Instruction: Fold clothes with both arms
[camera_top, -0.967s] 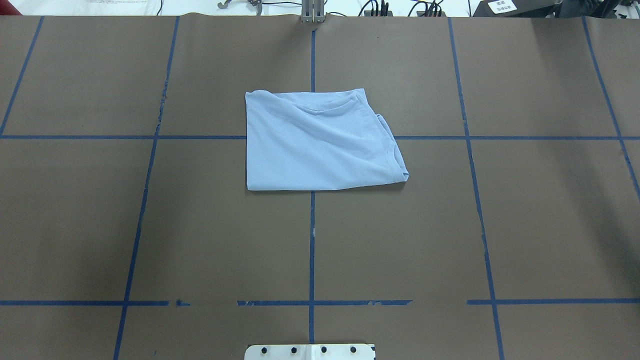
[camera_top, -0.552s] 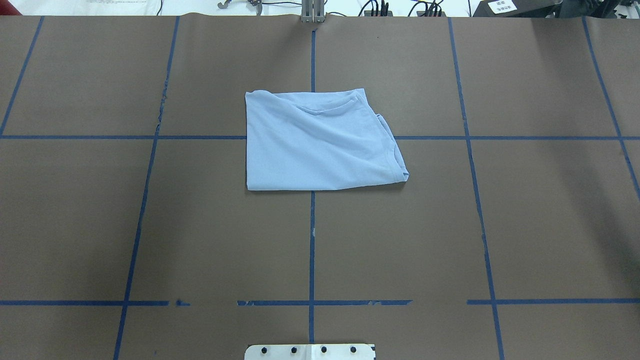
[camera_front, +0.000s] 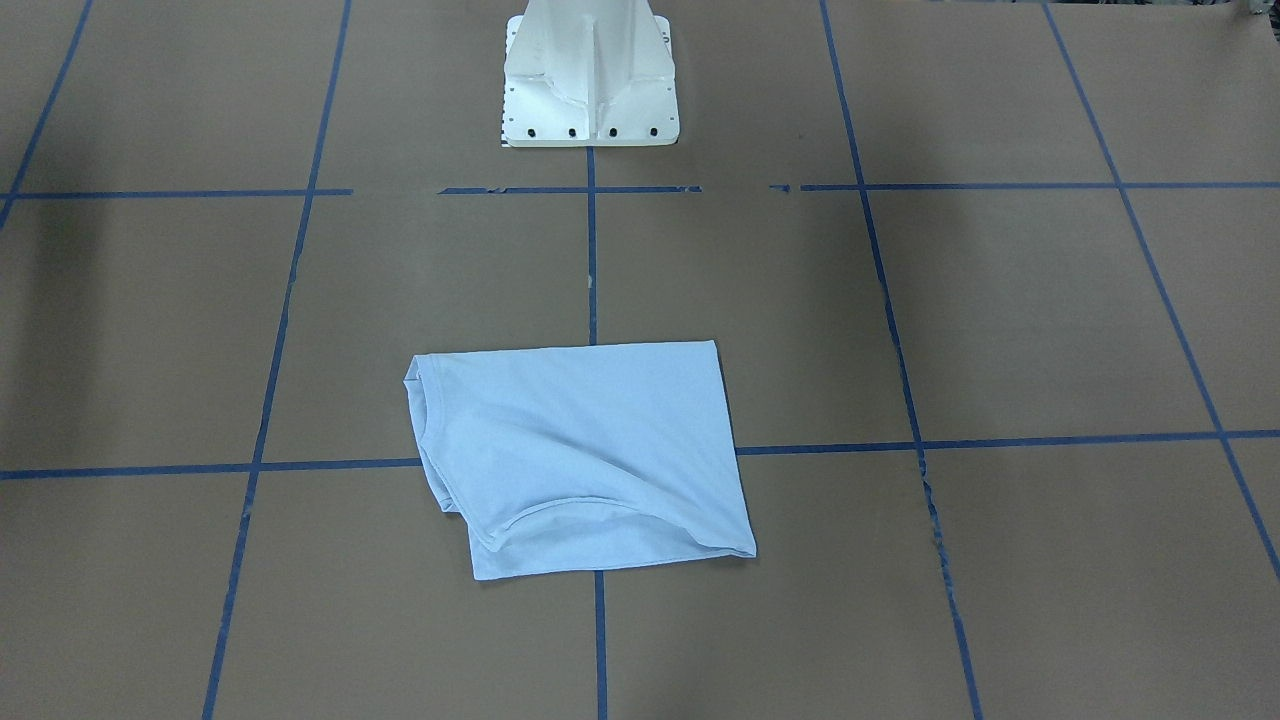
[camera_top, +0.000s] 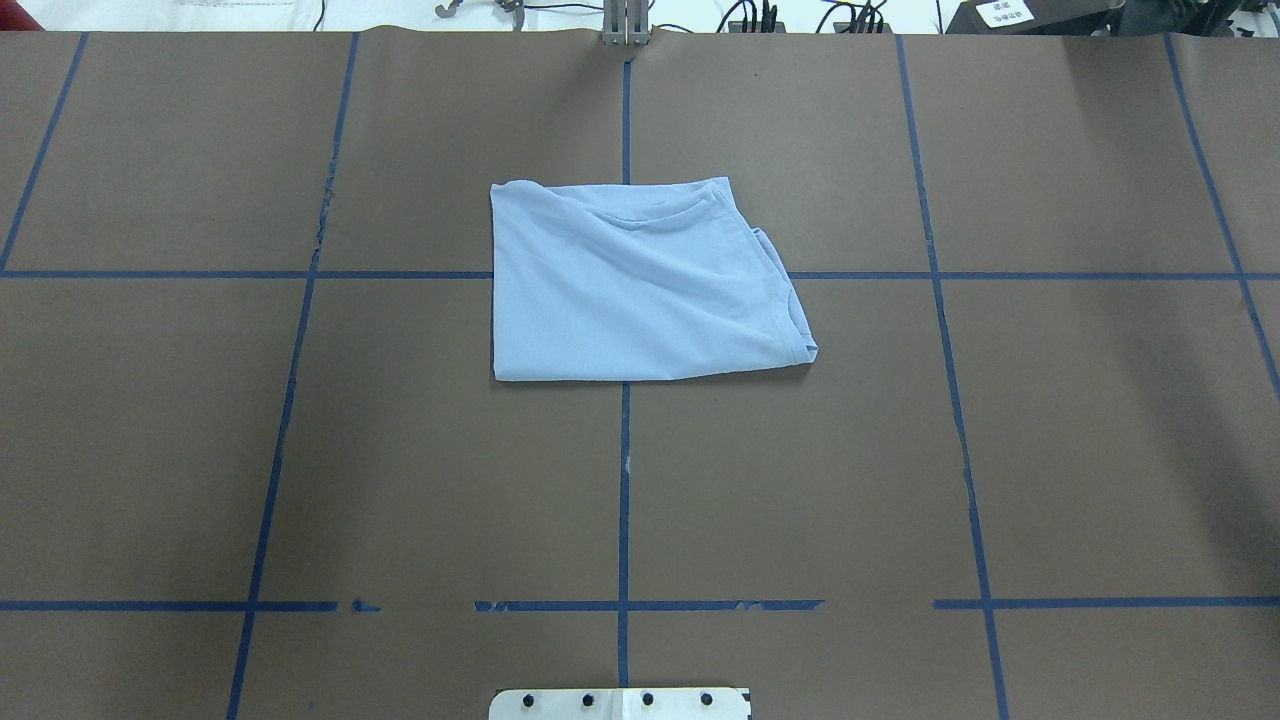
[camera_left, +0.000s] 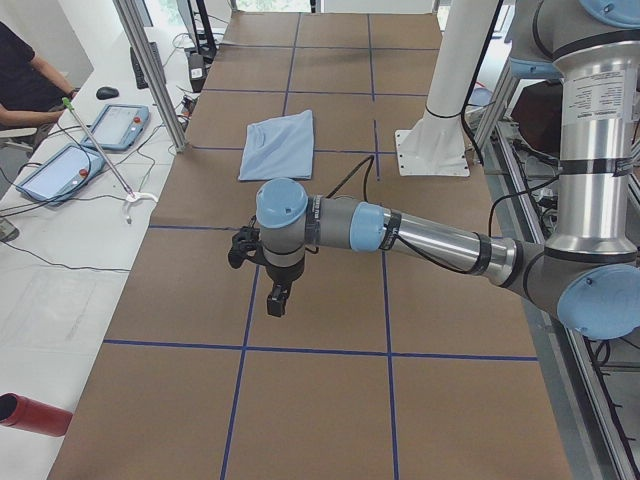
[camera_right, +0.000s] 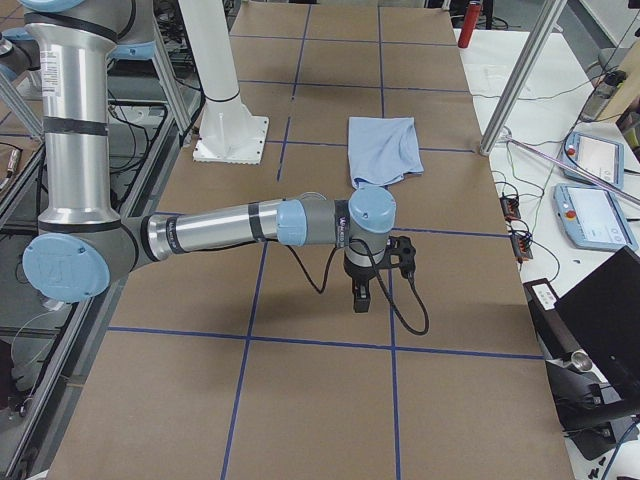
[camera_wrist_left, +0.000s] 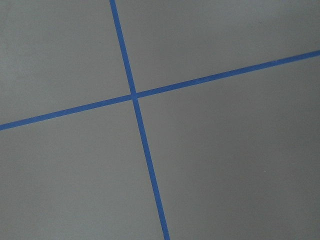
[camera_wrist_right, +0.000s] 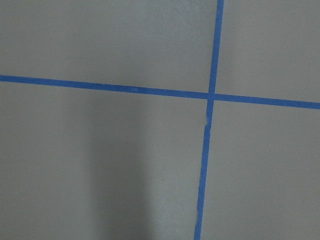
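The light blue T-shirt (camera_top: 640, 290) lies folded into a rough rectangle at the middle of the brown table, with its collar edge away from the robot; it also shows in the front view (camera_front: 580, 450) and both side views (camera_left: 278, 145) (camera_right: 383, 150). The chest print is hidden. Neither arm appears in the overhead or front view. My left gripper (camera_left: 277, 300) hangs over bare table far to the left of the shirt. My right gripper (camera_right: 361, 298) hangs over bare table far to the right. I cannot tell whether either is open or shut. Both wrist views show only paper and blue tape.
The white pedestal base (camera_front: 590, 70) stands at the robot's edge of the table. Blue tape lines (camera_top: 624, 480) form a grid on the brown paper. Teach pendants (camera_left: 118, 125) (camera_right: 595, 155) lie on side benches, and a seated person (camera_left: 20, 70) is at the far side.
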